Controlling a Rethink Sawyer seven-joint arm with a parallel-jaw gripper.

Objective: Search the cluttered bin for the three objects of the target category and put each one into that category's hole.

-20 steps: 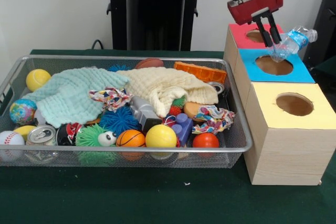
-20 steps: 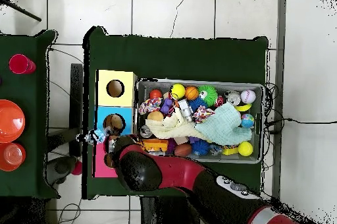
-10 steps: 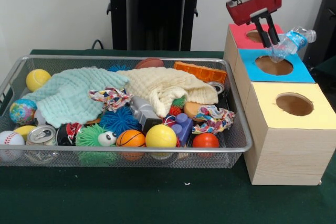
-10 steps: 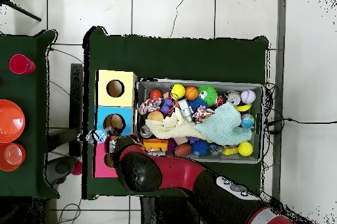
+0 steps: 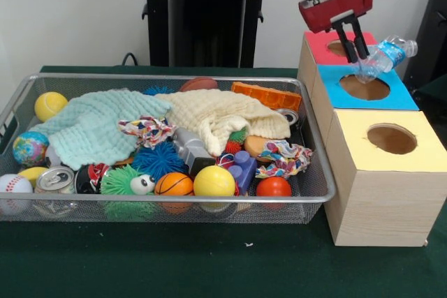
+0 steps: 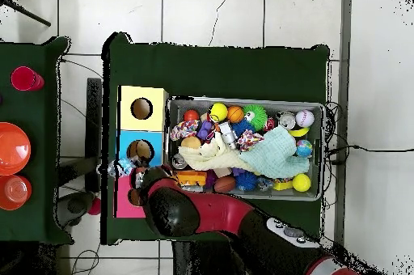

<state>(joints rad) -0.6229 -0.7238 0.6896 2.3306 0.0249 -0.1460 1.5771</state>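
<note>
Front view: bottle (image 5: 383, 57) between tool (image 5: 355, 52) fingers.

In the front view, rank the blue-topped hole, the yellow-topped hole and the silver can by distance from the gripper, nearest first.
1. Blue-topped hole: just below the gripper, which is shut on the plastic bottle.
2. Yellow-topped hole: in the nearest box of the row, lower in the picture.
3. Silver can: in the bin's front left corner, across the whole bin.

The bin (image 5: 318, 172) is shiny wire mesh, the bottle (image 5: 380, 57) clear crinkled plastic, the yellow-topped box (image 5: 377, 207) matt pale wood.
</note>
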